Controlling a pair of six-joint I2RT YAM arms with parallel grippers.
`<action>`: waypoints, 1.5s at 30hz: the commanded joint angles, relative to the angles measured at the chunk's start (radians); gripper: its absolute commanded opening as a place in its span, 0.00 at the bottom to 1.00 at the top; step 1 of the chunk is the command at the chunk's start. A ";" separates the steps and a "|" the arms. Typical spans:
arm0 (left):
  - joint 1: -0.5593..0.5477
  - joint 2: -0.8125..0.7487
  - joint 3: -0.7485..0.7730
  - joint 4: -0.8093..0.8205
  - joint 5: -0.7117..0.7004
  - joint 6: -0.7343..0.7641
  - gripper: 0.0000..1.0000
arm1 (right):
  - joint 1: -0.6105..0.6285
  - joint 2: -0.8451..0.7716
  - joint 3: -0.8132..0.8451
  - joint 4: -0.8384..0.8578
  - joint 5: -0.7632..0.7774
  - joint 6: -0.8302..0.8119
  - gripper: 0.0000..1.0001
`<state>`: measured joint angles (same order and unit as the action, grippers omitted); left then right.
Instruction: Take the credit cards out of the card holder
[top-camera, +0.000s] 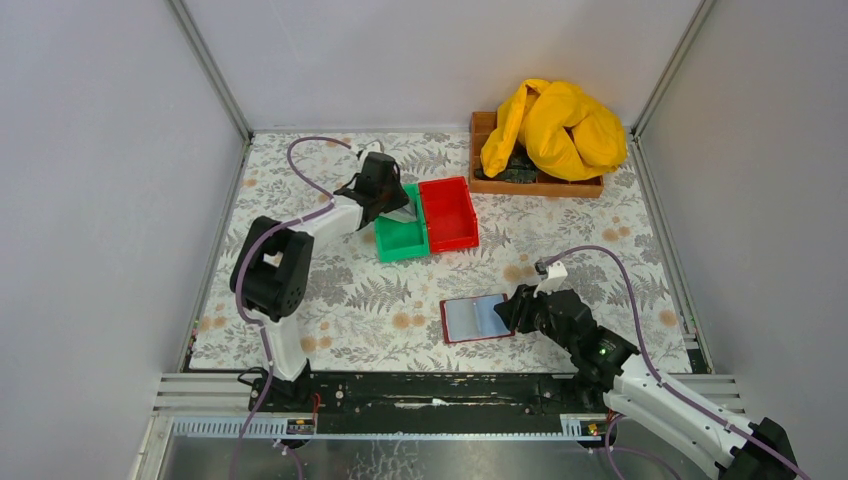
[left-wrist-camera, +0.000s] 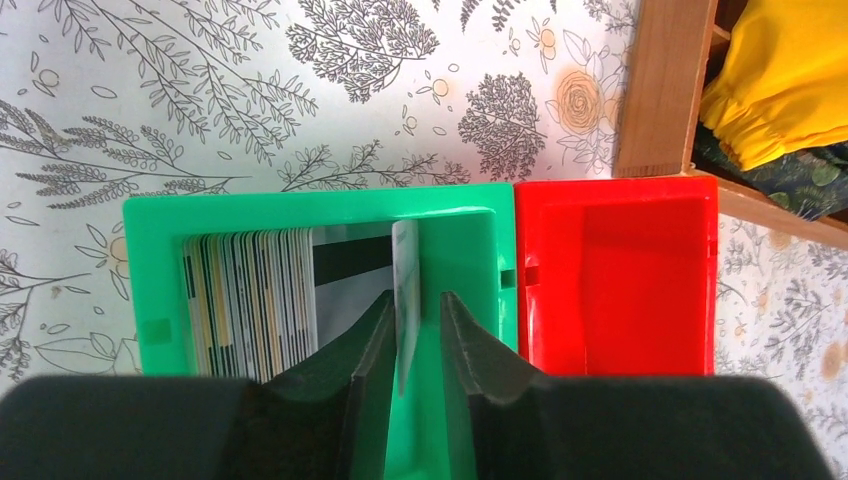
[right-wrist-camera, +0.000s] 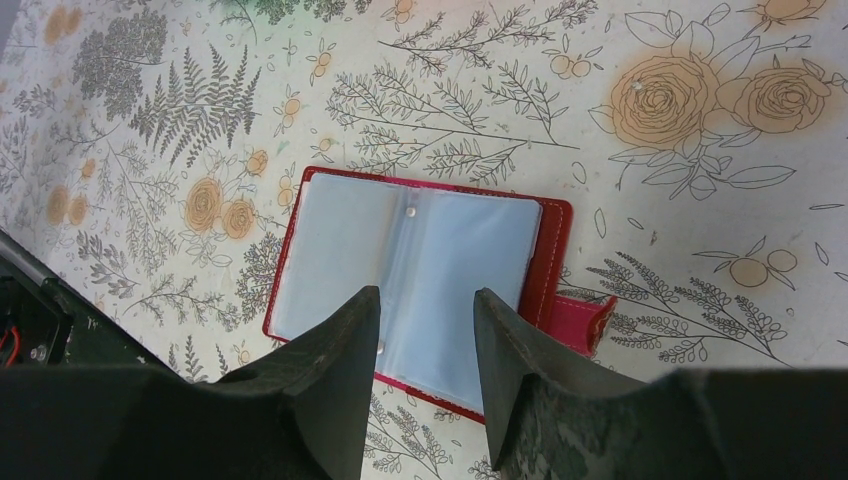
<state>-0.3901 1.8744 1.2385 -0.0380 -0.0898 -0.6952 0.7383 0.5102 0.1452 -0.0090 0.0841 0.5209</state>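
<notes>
Left gripper (left-wrist-camera: 415, 305) hangs over the green bin (left-wrist-camera: 300, 205) with its jaws slightly parted around one upright card (left-wrist-camera: 404, 265); a sliver of green shows between card and right finger, so it looks released, not pinched. Just beside it, the other credit cards (left-wrist-camera: 250, 290) stand packed on edge at the bin's left end. A red bin (left-wrist-camera: 615, 190) touches the green one, with a wooden tray (left-wrist-camera: 665, 90) and yellow cloth (left-wrist-camera: 790, 80) beyond. Well apart, the right gripper (right-wrist-camera: 428, 297) sits spread and empty directly above the card holder (right-wrist-camera: 340, 250), which lies open and flat on the worktop (right-wrist-camera: 700, 120), its long axis across the fingers. Its sleeves look empty. The right arm is nearer, and nothing blocks it.
</notes>
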 joint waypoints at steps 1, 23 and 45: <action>-0.011 -0.051 0.007 0.024 -0.042 0.021 0.31 | -0.004 -0.006 0.000 0.048 -0.017 0.002 0.47; -0.152 -0.412 -0.179 0.066 -0.215 0.125 0.24 | -0.004 0.005 0.005 0.056 -0.039 -0.007 0.25; -0.619 -0.532 -0.792 0.396 -0.215 -0.266 0.42 | 0.064 0.259 0.126 0.113 -0.116 -0.043 0.52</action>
<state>-0.9939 1.4067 0.5259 0.2478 -0.2161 -0.8246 0.7456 0.7044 0.1898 0.0368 -0.0727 0.4900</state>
